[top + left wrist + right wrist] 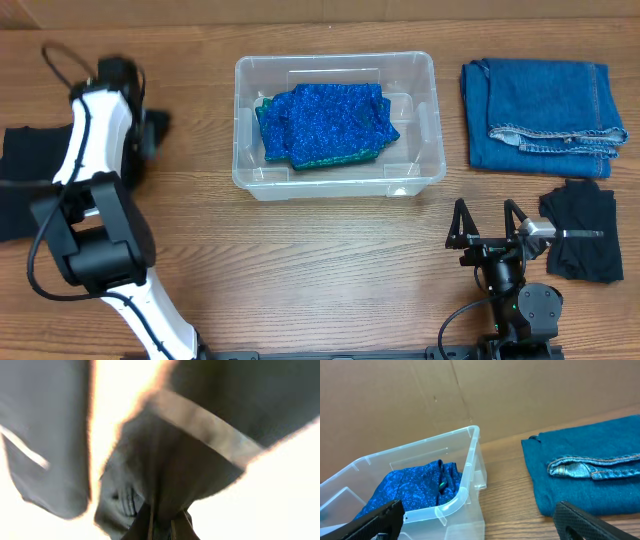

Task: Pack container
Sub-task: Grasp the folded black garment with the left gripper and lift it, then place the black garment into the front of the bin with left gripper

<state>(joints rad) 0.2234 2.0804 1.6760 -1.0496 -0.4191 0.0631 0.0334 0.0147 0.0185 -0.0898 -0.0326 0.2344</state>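
Container: the clear, colourless rectangular plastic bin with rounded corners (338,58) stands at the far middle of the brown wooden table (300,265), upright and open on top.
Inside it: a crumpled bright blue speckled cloth with a green edge (325,125) lies on the bottom and covers most of it.
Right of it: a folded pair of blue denim jeans (540,115) lies flat on the table, near the bin's right wall but apart from it.
Near right: a small folded black cloth (582,235) lies on the table, nearer than the jeans and just right of the right pincer.
Right pincer (485,215): low at the near right, pointing toward the far side. Its two black fingers are spread wide with nothing between them.
Left pincer (152,128): at the far left, left of the bin and apart from it, blurred from overhead. The wrist view is washed out and shows grey cloth (200,460) bunching at the dark fingertips at the near edge. I cannot tell how far the fingers are apart or whether they grip it.
Left edge: another black cloth (20,185) lies on the table beside the white and black left arm (95,130).
Backdrop: a brown cardboard wall (470,395) stands behind the bin.
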